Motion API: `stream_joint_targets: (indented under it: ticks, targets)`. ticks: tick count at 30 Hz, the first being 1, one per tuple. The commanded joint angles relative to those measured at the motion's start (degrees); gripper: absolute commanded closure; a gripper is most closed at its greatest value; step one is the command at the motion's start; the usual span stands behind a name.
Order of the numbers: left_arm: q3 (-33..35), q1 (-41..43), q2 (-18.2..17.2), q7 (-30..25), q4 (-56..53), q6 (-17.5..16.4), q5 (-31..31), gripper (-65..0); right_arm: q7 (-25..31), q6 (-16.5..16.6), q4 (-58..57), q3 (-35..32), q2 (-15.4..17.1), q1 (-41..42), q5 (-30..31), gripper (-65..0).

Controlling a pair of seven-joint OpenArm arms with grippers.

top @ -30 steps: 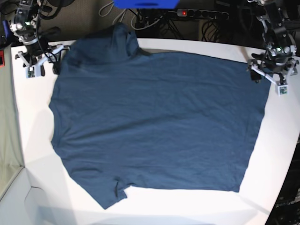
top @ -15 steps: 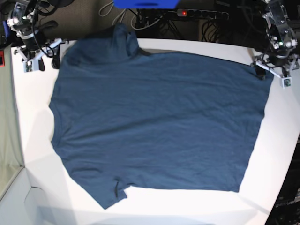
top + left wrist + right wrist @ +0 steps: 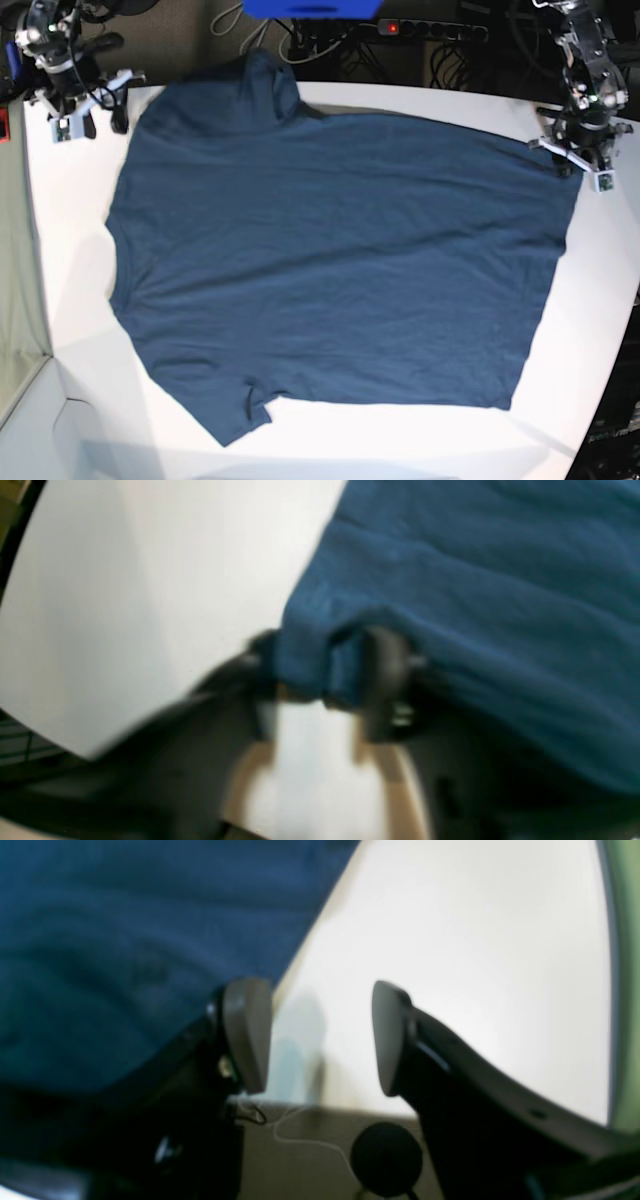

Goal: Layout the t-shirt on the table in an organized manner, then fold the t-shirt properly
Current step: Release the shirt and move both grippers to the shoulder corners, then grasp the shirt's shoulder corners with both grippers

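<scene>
Across most of the base view the t-shirt (image 3: 330, 260) lies spread flat on the table (image 3: 70, 290), its lower sleeve pointing to the lower left corner; the hem runs down the right side of the frame, the collar end faces left, so I read its long axis as left to right; I judge the layout step all but done and the fold just starting. At upper right the left gripper (image 3: 578, 152) sits on the hem corner; in its wrist view blue cloth (image 3: 320, 670) lies between the jaws, which are still closing on it. At upper left the right gripper (image 3: 80, 100) hovers just beside the shirt's top edge; jaws (image 3: 320, 1035) apart, nothing in them. Next move, in my judgement: right gripper takes its corner too, then both lift together.
</scene>
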Motion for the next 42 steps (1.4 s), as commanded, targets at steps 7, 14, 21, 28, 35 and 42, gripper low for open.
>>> stream_joint_targets:
  ticks: [7,14,21,28,35,42]
  targets:
    - [-0.2,0.8,-0.2,4.0,-0.2,0.3,2.0,-21.2,-7.7,5.3,9.2,0.1,-4.8,-1.0,1.0,-32.8]
    - [-0.2,0.9,1.2,4.0,2.6,0.3,2.0,-5.9,-18.7,5.3,9.2,-4.5,-5.7,0.7,1.0,-32.8]
    - [-0.3,0.8,1.5,4.1,3.1,0.3,2.1,0.0,-19.1,5.3,9.2,-5.1,-8.9,0.0,0.6,-32.8]
    - [-0.3,0.7,1.5,4.1,3.1,0.3,2.1,-0.1,-19.1,5.3,9.0,-6.7,-9.3,-1.1,0.6,-32.8]
    - [-0.3,0.7,1.5,4.1,3.1,0.3,2.1,-0.1,-18.5,5.3,3.4,-6.6,-9.7,-0.7,0.6,-32.8]
    - [-0.3,0.7,1.5,4.1,3.1,0.3,2.1,-0.1,-17.0,5.3,0.2,-6.7,-9.8,-0.4,0.6,-32.5]
